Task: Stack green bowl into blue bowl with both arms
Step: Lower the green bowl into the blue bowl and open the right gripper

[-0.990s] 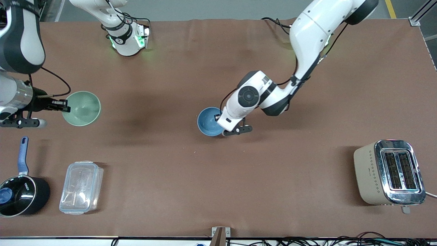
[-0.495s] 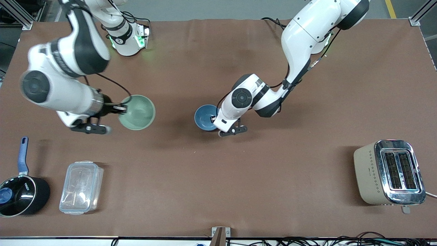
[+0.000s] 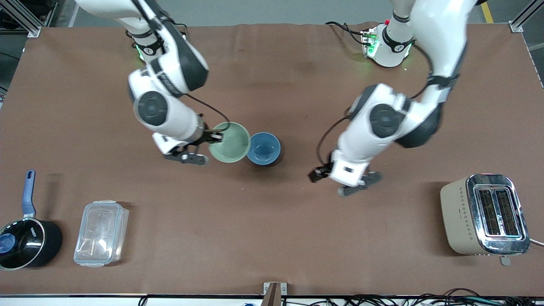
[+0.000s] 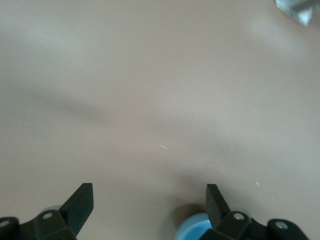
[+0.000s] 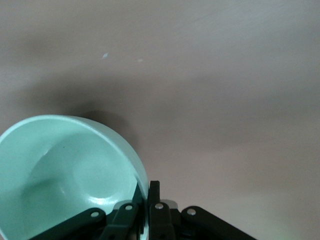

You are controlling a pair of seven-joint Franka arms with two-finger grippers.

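The green bowl (image 3: 229, 142) hangs from my right gripper (image 3: 215, 137), which is shut on its rim. It is held well above the table, close beside the blue bowl (image 3: 263, 148) on the side toward the right arm's end. In the right wrist view the green bowl (image 5: 65, 170) fills one corner, with its rim pinched in the right gripper (image 5: 147, 192). The blue bowl stands upright on the table, held by nothing. My left gripper (image 3: 316, 174) is open and empty. The left wrist view shows the left gripper (image 4: 148, 200) wide open and a sliver of the blue bowl (image 4: 195, 227).
A beige toaster (image 3: 484, 214) stands near the left arm's end, close to the front camera. A clear plastic container (image 3: 101, 233) and a black saucepan (image 3: 27, 242) with a blue handle stand near the right arm's end.
My right arm has carried the green bowl from its end of the table to beside the blue bowl. My left gripper has let go of the blue bowl and drawn away.
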